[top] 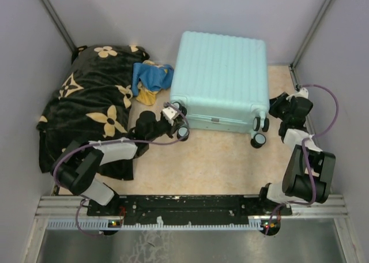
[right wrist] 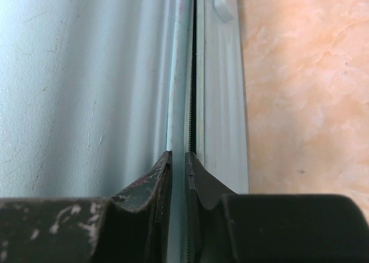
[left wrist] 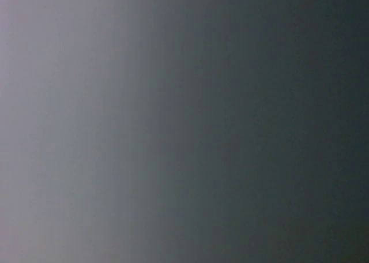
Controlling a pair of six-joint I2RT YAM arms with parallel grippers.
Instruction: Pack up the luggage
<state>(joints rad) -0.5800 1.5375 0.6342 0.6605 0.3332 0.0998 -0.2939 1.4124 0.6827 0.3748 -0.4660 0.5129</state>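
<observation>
The luggage (top: 222, 78) is a pale mint-blue ribbed suitcase lying flat and closed at the back centre. My right gripper (top: 273, 107) is at its right side near the wheels (top: 260, 124). In the right wrist view the gripper (right wrist: 178, 154) is nearly closed, pinching the luggage's (right wrist: 86, 90) pale rim beside the zip seam. My left gripper (top: 173, 114) sits against the suitcase's front left corner by a wheel (top: 183, 132). The left wrist view is only a grey blur, so its fingers do not show.
A black blanket with tan flowers (top: 92, 107) lies heaped at the left. A blue and yellow cloth (top: 151, 78) lies between it and the suitcase. Grey walls close in both sides and the back. Tan tabletop (top: 207, 165) lies in front.
</observation>
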